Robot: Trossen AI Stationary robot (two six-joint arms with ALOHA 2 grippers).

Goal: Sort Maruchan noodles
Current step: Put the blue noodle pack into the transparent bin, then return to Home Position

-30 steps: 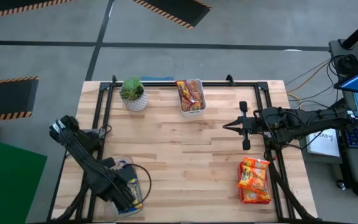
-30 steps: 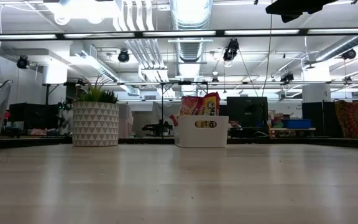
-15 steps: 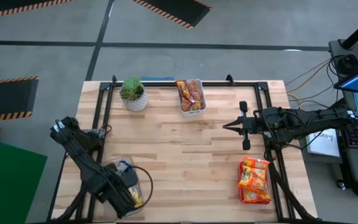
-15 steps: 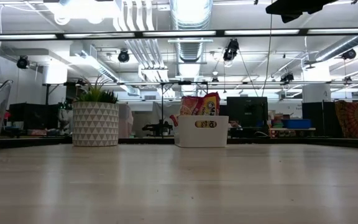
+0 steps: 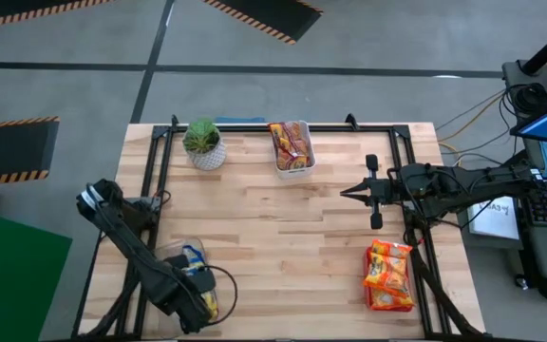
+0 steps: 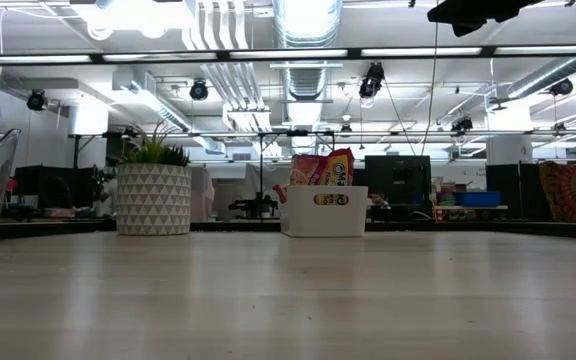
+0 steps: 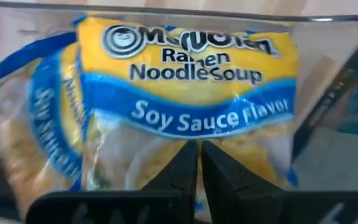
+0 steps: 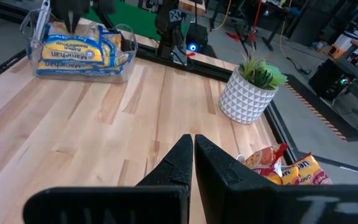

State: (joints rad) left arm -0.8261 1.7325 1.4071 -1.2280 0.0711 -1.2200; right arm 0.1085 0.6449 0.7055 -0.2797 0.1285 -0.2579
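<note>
Sorting nearly complete: blue packets (image 5: pixel 196 285) in the seven-o'clock tub (image 5: pixel 224 282) beneath the clenched left gripper (image 7: pixel 197 163); red packets (image 5: pixel 292 142) binned at twelve; orange stack (image 5: pixel 388 275) at four; right gripper (image 5: pixel 347 193) clenched, idle.

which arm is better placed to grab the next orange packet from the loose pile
The right. Its gripper, shut, hovers on the same side of the table as the orange packets. The left gripper, shut, is over the clear bin of blue packets, across the table.
</note>
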